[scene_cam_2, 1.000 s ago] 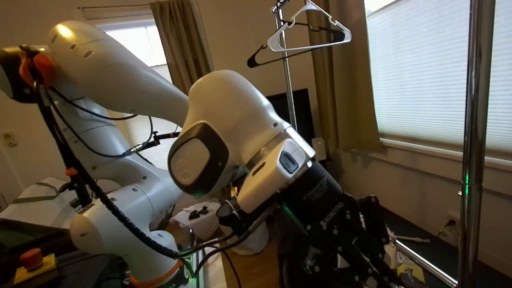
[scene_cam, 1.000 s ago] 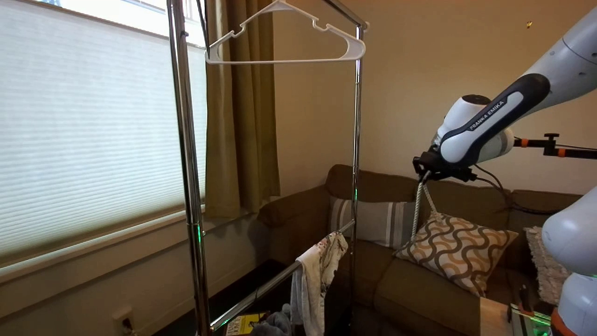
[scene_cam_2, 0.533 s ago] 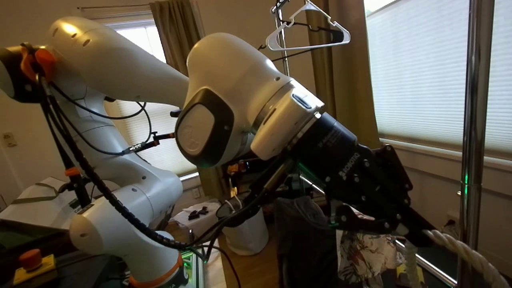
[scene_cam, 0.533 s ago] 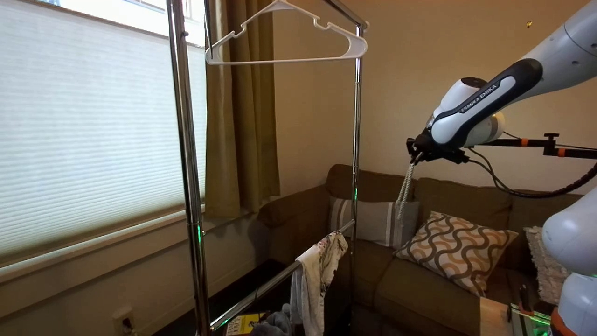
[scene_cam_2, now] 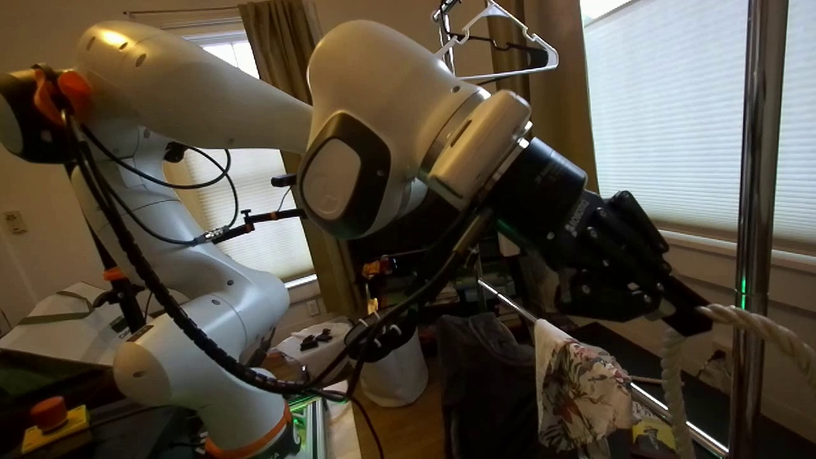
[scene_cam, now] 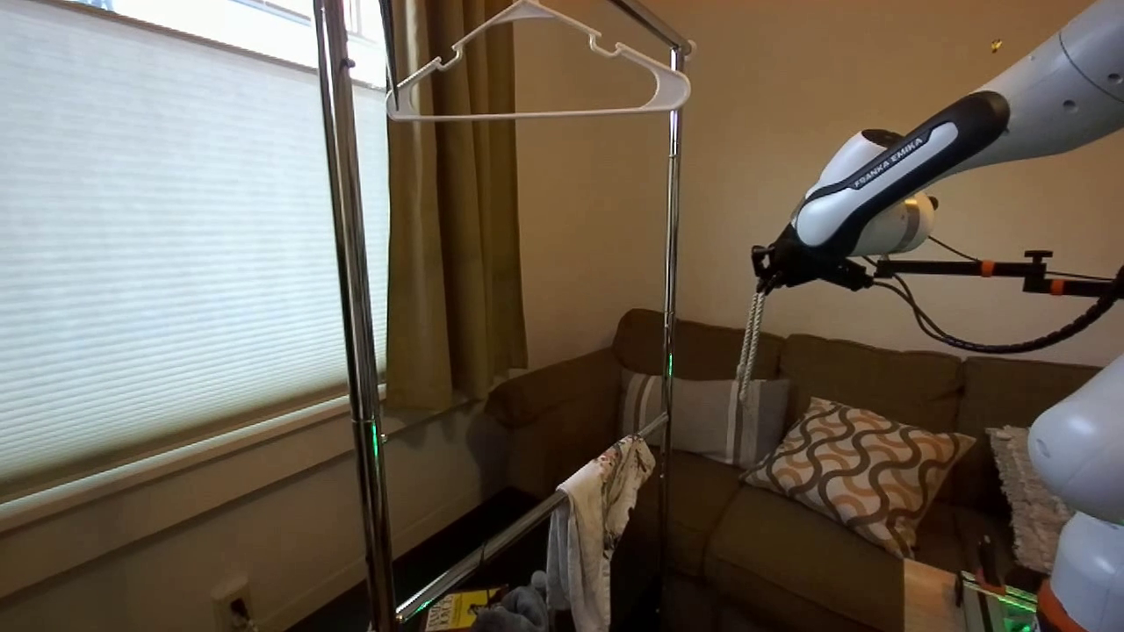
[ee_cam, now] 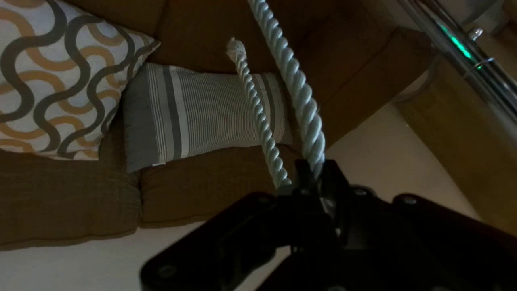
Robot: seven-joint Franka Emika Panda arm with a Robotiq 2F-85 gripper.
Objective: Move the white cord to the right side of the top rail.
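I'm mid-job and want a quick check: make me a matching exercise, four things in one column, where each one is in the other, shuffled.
Things
1. white cord
2. floral cloth
3. white hanger
4. wavy-patterned cushion

Places
A. on the sofa
B. high up on the rack
C. pinched in the gripper
D. draped over the lower crossbar

Pairs: 1-C, 2-D, 3-B, 4-A

Claw (ee_cam: pixel 318 173) clamped on white twisted rope (ee_cam: pixel 302 93), jaws pressed to its sides. One length leads up out of view; other, with frayed tip, crosses before gray striped pillow (ee_cam: pixel 218 109). That pillow on brown sofa (ee_cam: pixel 80 194), against back, near corner by armrest (ee_cam: pixel 375 85). Orange-and-gray wavy-patterned pillow (ee_cam: pixel 68 85) just beside, farther from that corner. Off armrest's outer edge, chrome pole (ee_cam: pixel 464 50) bearing small knob (ee_cam: pixel 476 33).
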